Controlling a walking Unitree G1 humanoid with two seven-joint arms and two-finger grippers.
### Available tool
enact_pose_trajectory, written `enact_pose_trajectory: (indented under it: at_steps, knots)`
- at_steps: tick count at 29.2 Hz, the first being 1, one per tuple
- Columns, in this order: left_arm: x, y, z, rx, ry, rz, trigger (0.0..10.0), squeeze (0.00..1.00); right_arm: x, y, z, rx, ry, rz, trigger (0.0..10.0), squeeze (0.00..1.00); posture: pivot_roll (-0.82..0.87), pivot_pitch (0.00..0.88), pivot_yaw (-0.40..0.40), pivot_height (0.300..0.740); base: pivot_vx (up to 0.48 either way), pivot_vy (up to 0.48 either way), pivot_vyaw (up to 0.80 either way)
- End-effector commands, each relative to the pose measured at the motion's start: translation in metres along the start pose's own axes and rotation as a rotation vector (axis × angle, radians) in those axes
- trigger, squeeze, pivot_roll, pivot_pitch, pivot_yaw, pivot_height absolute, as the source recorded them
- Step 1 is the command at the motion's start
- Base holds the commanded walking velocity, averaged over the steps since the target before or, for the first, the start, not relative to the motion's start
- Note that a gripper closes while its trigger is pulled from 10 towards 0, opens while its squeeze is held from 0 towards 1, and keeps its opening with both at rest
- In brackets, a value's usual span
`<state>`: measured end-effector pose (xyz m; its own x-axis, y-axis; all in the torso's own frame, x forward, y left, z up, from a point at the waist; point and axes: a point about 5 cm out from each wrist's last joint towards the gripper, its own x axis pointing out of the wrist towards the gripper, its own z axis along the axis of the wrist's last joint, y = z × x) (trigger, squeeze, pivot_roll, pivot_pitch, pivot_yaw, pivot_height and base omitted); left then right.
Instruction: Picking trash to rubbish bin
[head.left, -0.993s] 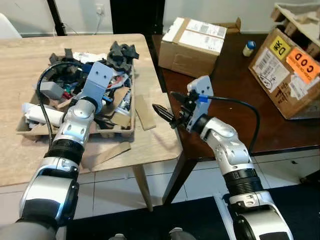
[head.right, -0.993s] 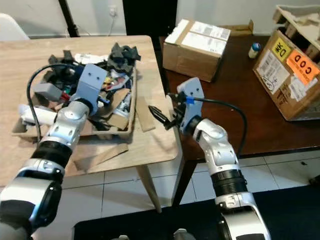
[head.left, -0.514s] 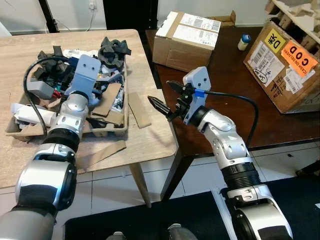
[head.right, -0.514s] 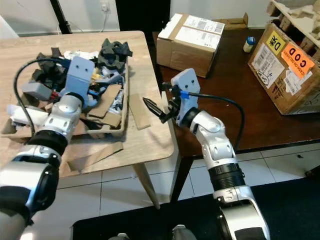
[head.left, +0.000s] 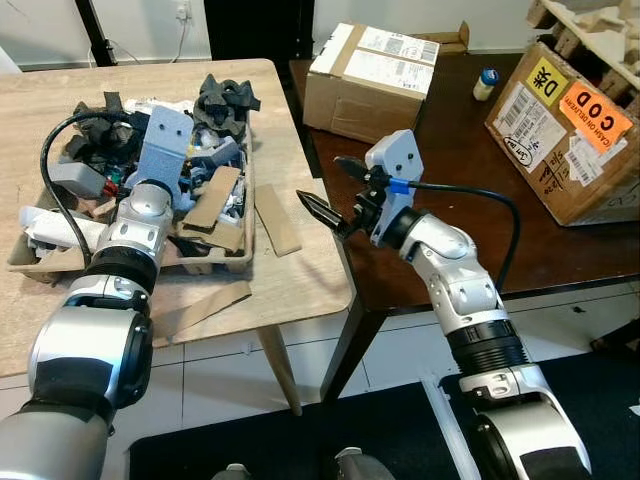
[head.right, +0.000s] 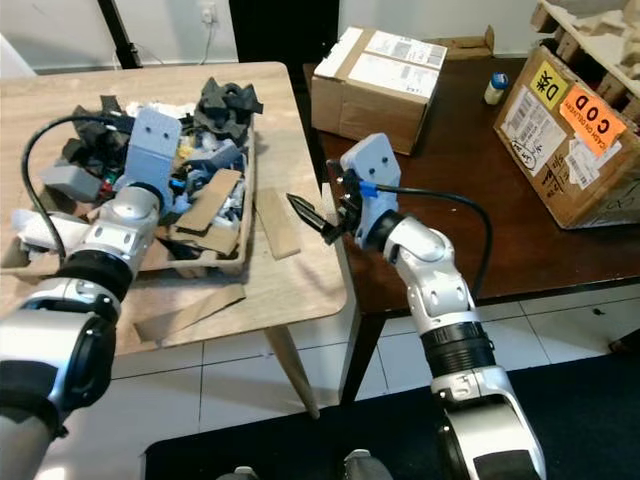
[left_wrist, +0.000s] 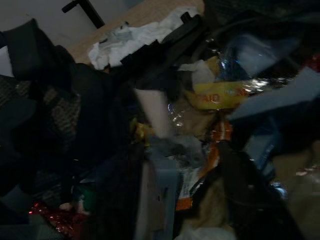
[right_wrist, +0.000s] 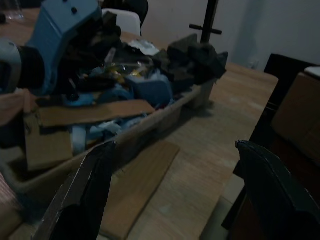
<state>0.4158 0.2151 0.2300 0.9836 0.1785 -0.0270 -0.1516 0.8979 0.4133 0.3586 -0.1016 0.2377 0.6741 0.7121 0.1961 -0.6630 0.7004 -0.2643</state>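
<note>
From the head camera I see my left gripper (head.left: 185, 150) buried in the shallow cardboard tray of mixed trash (head.left: 228, 262) on the light wooden table (head.left: 300, 280) — its jaws I cannot tell. My right gripper (head.left: 332, 190) hovers released over the table's edge. The right wrist view shows spread fingers (right_wrist: 85, 195) beside a flat cardboard strip (right_wrist: 137, 187).
</note>
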Motion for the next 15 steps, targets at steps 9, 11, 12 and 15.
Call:
enact_pose_trajectory:
  at_steps: [9, 11, 12, 15]
  knots:
    - [-0.003, 0.001, -0.027, 0.046, 0.104, -0.025, 0.0, 0.0, -0.001, -0.001, -0.003, -0.02, 0.018, 0.004, 10.0, 0.0, 0.04, 0.257, -0.037, 0.74, 0.0, 0.0, 0.0]
    - [-0.002, 0.003, -0.023, 0.056, 0.085, -0.031, 0.0, 0.0, -0.001, -0.001, -0.004, -0.024, 0.02, 0.004, 10.0, 0.0, 0.04, 0.255, -0.036, 0.74, 0.0, 0.0, 0.0]
    - [-0.002, 0.003, -0.023, 0.056, 0.085, -0.031, 0.0, 0.0, -0.001, -0.001, -0.004, -0.024, 0.02, 0.004, 10.0, 0.0, 0.04, 0.255, -0.036, 0.74, 0.0, 0.0, 0.0]
    - [-0.002, 0.004, -0.019, 0.06, 0.069, -0.044, 0.0, 0.0, -0.001, -0.001, -0.004, -0.025, 0.02, 0.004, 10.0, 0.0, 0.04, 0.254, -0.036, 0.74, 0.0, 0.0, 0.0]
